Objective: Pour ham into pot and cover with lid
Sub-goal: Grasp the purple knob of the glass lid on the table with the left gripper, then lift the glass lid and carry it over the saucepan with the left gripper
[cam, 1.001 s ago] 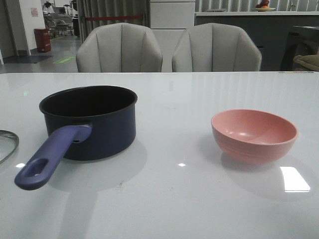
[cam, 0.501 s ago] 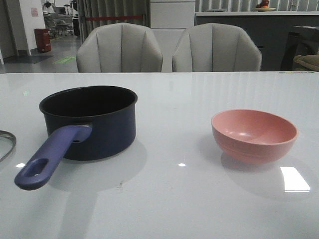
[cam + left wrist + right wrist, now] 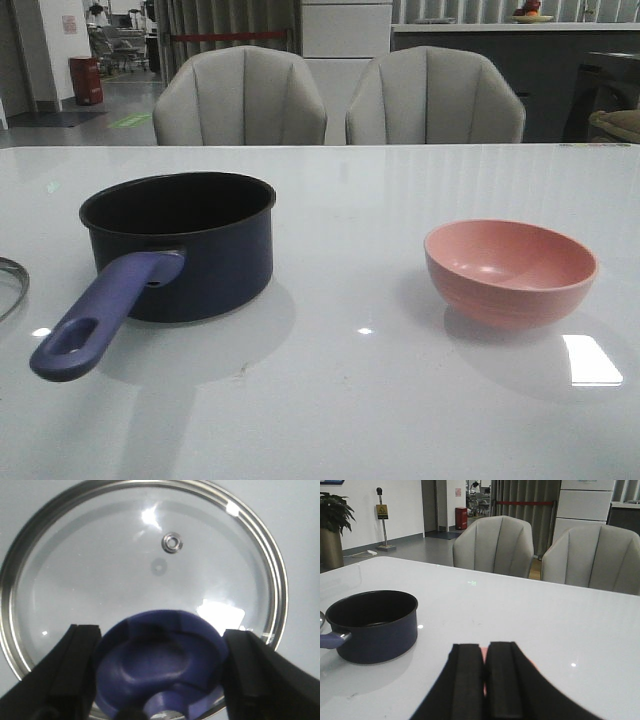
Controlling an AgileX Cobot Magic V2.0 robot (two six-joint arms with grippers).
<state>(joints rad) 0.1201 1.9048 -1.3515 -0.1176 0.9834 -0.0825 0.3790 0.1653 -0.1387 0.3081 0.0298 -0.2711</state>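
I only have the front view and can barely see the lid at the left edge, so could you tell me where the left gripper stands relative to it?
Observer: The left gripper straddles the lid's blue knob, one finger on each side, gripping it.
Operator: And the right gripper, please?
Observer: The right gripper is nearly shut, empty, pointing over the table.
Operator: Is any ham in the pot?
Observer: The pot interior looks dark; I cannot tell.

Showroom-like office hall: upholstered chairs (image 3: 240, 97), warning sign stand (image 3: 382, 511), potted plant (image 3: 332, 510).
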